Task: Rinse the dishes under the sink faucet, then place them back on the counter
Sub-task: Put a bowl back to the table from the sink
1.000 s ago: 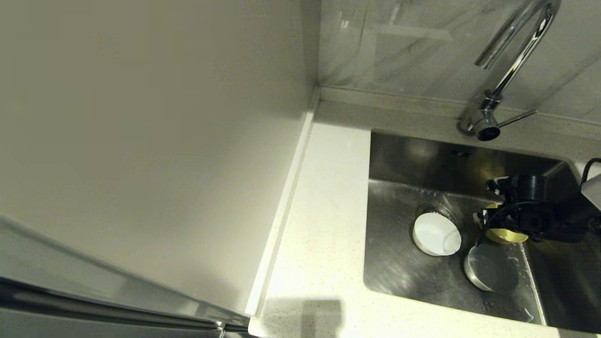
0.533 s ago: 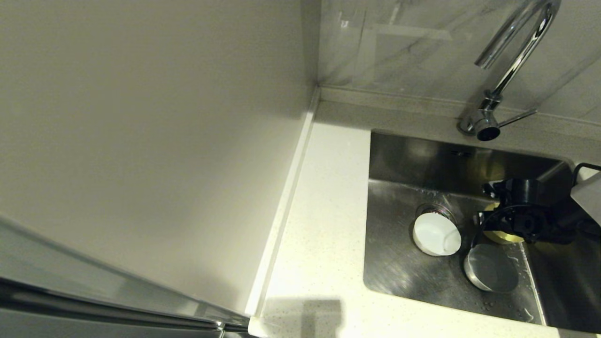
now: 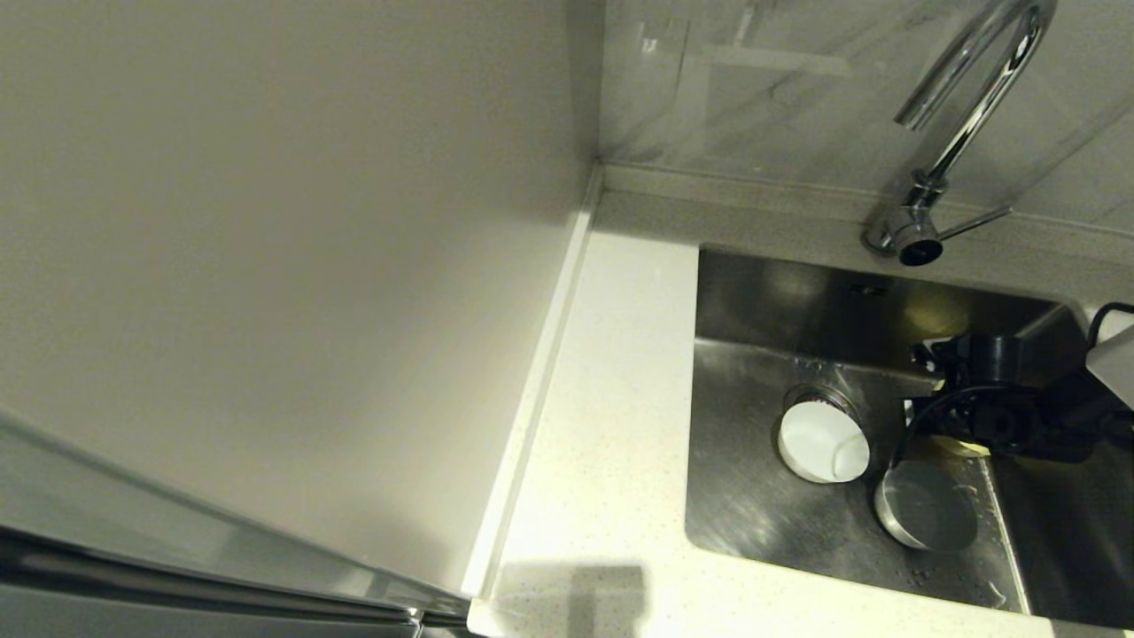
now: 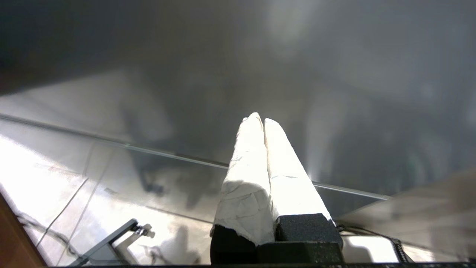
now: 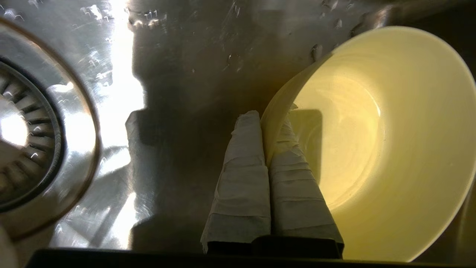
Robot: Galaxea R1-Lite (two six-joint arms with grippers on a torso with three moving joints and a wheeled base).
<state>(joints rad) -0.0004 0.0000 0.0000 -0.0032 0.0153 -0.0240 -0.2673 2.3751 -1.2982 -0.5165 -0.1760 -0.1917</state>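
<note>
In the sink point(image 3: 753, 514) my right gripper point(image 3: 926, 416) is shut on the rim of the pale yellow bowl point(image 5: 375, 141), one finger inside and one outside. From the head view only a sliver of that bowl point(image 3: 966, 446) shows under the black wrist. The white bowl point(image 3: 824, 443) lies tilted over the strainer drain point(image 5: 22, 141). The pale bluish-white bowl point(image 3: 926, 507) sits just in front of the gripper. The chrome faucet point(image 3: 966, 115) stands behind the sink. My left gripper point(image 4: 260, 120) is shut on nothing, away from the sink.
The white speckled counter point(image 3: 611, 399) runs along the sink's left side and front. A cream wall panel point(image 3: 266, 266) borders the counter on the left. A steel edge point(image 3: 177, 567) crosses the lower left corner. Water drops lie on the sink floor.
My right gripper has shifted slightly toward the back of the sink with the yellow bowl, and less of the bowl shows beneath it. The other two bowls have not moved.
</note>
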